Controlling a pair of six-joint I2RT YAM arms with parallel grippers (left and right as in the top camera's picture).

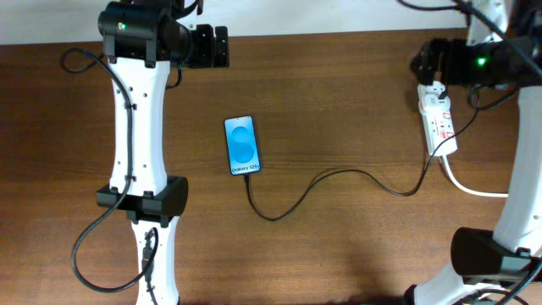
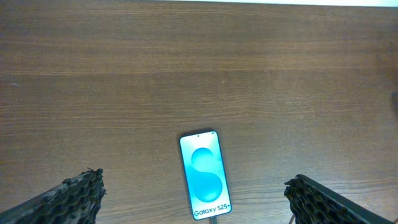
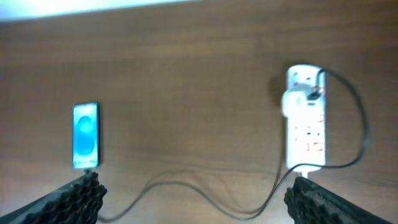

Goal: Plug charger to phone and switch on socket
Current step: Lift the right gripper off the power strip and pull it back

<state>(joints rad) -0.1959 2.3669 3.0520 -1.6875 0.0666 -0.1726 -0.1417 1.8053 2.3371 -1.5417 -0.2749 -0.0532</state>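
Note:
The phone [image 1: 241,146] lies flat mid-table with its blue screen lit; it also shows as the phone [image 2: 205,174] and the phone [image 3: 85,135]. The thin black charger [image 1: 339,174] runs from the phone's near edge in loose curves to the white socket [image 1: 439,124] at the right. Its tip meets the phone's bottom edge, where the charger [image 2: 214,219] shows as a short stub. My left gripper [image 1: 222,47] hangs open above the table's far edge, well behind the phone. My right gripper [image 1: 421,61] is open above the socket's far end. Open jaws frame both wrist views: left gripper [image 2: 196,184], right gripper [image 3: 193,186].
A thick white cord [image 1: 470,188] leaves the socket's near end toward the right edge. A white adapter [image 3: 297,101] sits plugged into the socket [image 3: 306,134]. The left arm [image 1: 140,127] lies along the table's left side, with black robot cables beside it.

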